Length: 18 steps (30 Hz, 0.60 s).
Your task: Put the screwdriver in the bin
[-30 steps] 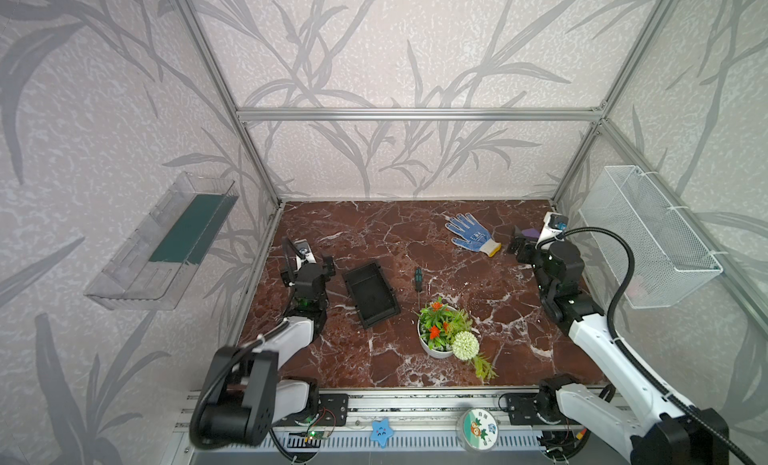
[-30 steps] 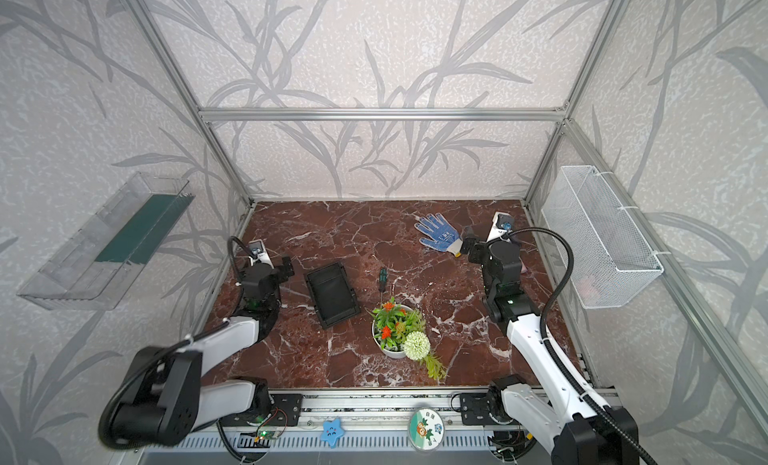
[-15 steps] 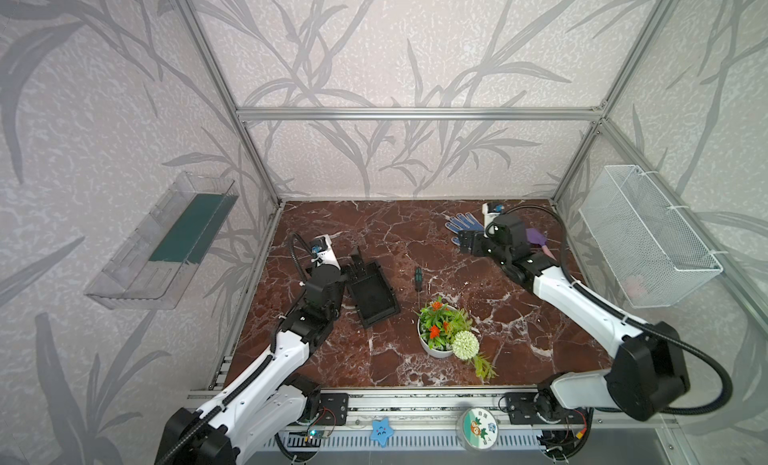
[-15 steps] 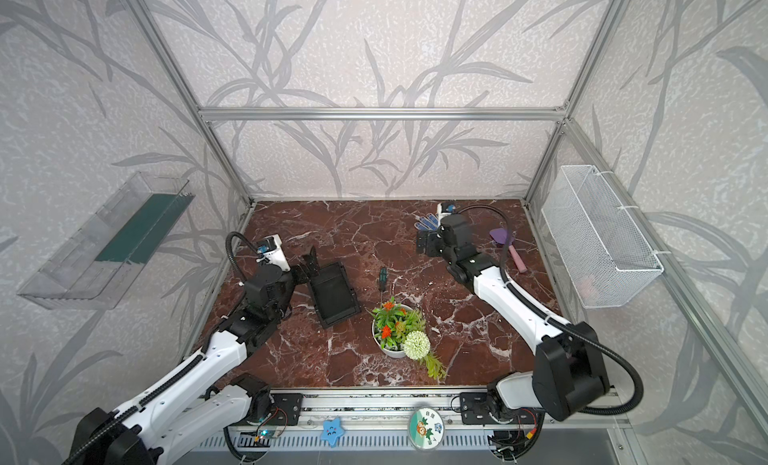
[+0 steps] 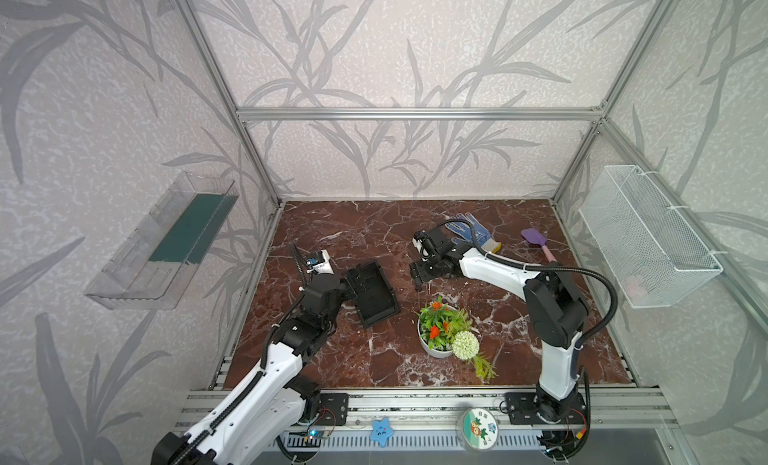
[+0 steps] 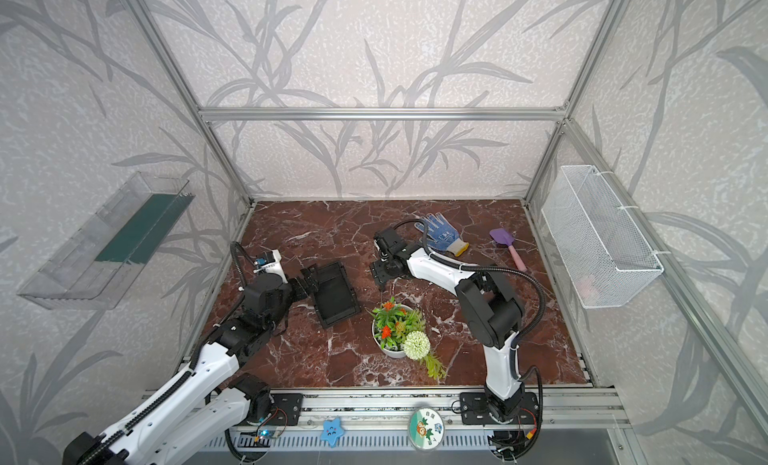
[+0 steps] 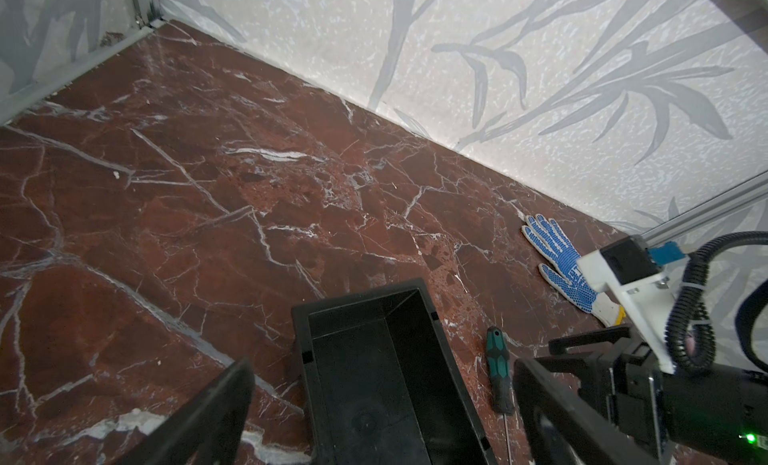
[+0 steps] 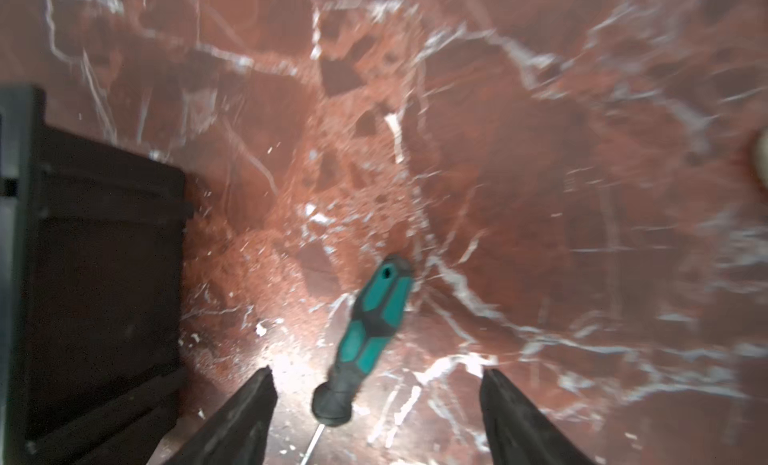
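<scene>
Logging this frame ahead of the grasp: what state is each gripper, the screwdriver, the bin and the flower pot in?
right gripper: open, astride the screwdriver handle.
left gripper: open, astride the bin end.
screwdriver: lying on the table, ungripped.
bin: upright, empty.
flower pot: upright.

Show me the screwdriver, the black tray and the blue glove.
screwdriver (image 8: 370, 330), right wrist view, on the teal part of its handle.
black tray (image 7: 357, 298), left wrist view, on the rim of a short end wall.
blue glove (image 7: 561, 255), left wrist view, on its dotted palm.
</scene>
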### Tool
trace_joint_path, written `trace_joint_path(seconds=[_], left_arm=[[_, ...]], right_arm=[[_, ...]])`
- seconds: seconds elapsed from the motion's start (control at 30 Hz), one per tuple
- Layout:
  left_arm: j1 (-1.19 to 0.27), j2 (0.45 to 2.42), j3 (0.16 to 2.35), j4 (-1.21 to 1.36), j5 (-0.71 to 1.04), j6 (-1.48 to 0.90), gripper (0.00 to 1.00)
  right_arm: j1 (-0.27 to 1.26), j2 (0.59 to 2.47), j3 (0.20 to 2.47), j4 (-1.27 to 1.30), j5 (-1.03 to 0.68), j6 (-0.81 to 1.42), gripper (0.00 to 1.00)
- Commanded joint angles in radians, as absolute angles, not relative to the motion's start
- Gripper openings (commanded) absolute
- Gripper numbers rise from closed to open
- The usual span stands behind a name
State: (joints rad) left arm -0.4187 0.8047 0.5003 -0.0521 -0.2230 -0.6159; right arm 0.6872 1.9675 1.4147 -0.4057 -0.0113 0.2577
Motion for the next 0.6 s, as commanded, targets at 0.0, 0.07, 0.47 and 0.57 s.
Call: trace_joint_path(seconds=[0.0, 0.07, 0.47, 0.57], left_arm=[[-0.408, 0.824, 0.475, -0.084, -0.17, -0.661, 0.99], [-0.385, 0.844, 0.469, -0.091, -0.14, -0.672, 0.99], [-0.248, 0.93, 0.402, 0.063, 0.053, -0.739, 0.99], [-0.249, 1.005, 0.408, 0.111, 0.099, -0.755, 0.99]], right_arm=[[0.693, 2.002, 1.427, -0.455, -0.059, 0.27, 0.75], [0.698, 2.033, 1.441, -0.465, -0.078, 0.261, 0.71], [0.699, 2.134, 1.503, -0.511, 0.007, 0.241, 0.41], [0.699, 2.151, 1.538, -0.551, 0.067, 0.24, 0.27]])
